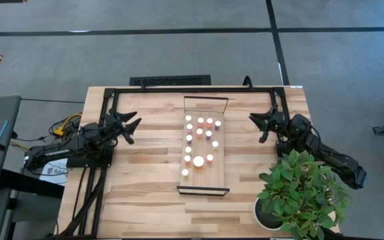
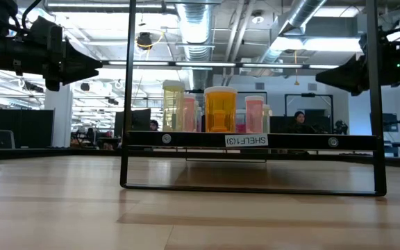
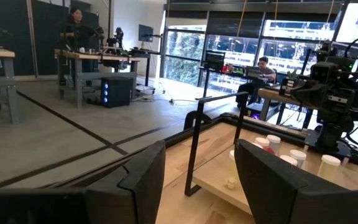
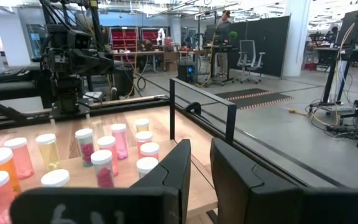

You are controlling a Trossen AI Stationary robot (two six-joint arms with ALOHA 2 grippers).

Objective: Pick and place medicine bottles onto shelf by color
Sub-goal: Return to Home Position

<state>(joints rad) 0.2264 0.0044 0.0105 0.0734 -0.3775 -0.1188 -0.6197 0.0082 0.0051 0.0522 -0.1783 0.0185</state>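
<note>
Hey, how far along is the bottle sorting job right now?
Looks nearly done: all bottles in view stand on the shelf, none on the bare table. In hand: nothing; the left hand is part open and the right hand mostly shut, both empty, off to either side of the shelf. Left: apparently nothing to pick; colour grouping is hard to confirm.

Slatted wooden table [image 1: 145, 193], pale shelf [image 1: 221, 172] at its centre carrying white-capped medicine bottles [image 1: 200, 132], potted plant [image 1: 302, 193] at one corner

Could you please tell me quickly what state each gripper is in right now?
Left gripper: part open, empty, raised left of the shelf.
Right gripper: mostly shut, empty, raised right of the shelf.
</note>
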